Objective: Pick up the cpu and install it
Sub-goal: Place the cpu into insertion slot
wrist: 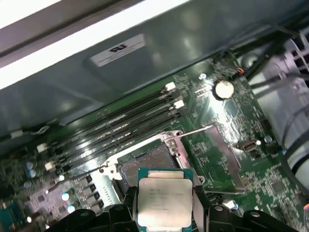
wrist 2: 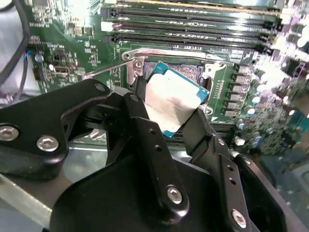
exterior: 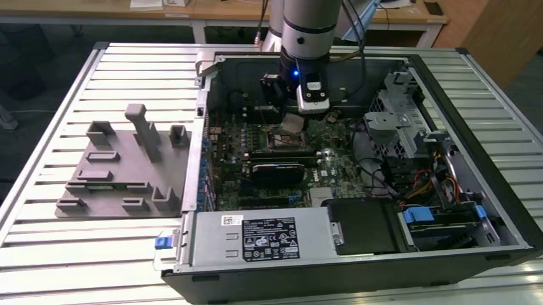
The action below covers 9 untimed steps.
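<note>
While the arm reaches into the open computer case, its gripper pinches the cpu by two opposite edges, the black fingers pressed against the chip's sides and the silver lid facing up. The chip is held directly over the socket, which lies near the middle of the motherboard, just beside the memory slots. The socket's thin retention lever stands swung aside and the pin field is exposed. Whether the chip hangs just clear of the socket or already touches its frame is hard to judge from these angles; it looks slightly raised. A grey fixture tray stands on the slatted table, beside the case on the exterior view's left.

Doing this step well likely means keeping the chip level, squaring its corners to the socket frame, and coming straight down with no sideways drag across the pins. The pinch should stay firm until the chip sits flat inside the frame.
</note>
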Available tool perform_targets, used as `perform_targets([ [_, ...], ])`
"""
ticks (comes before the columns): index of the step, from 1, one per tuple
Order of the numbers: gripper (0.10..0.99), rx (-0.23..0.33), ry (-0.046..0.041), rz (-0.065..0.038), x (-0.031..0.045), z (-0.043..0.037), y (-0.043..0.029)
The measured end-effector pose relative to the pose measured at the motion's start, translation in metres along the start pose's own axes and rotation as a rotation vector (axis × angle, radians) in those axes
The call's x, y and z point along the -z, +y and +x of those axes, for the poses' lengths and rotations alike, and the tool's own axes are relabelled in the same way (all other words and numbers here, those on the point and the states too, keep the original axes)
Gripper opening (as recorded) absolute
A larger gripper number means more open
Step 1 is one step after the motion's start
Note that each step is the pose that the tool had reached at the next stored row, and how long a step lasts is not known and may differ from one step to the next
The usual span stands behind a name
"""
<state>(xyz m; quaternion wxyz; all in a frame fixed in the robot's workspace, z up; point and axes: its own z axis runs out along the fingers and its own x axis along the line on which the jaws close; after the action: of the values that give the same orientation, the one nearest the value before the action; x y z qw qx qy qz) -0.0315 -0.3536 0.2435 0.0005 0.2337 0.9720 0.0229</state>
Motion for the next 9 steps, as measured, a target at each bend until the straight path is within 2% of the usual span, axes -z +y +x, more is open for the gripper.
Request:
perform_targets([
  [9,0.541,-0.155,-0.007,-0.002,-0.0004,0.0,0.0],
])
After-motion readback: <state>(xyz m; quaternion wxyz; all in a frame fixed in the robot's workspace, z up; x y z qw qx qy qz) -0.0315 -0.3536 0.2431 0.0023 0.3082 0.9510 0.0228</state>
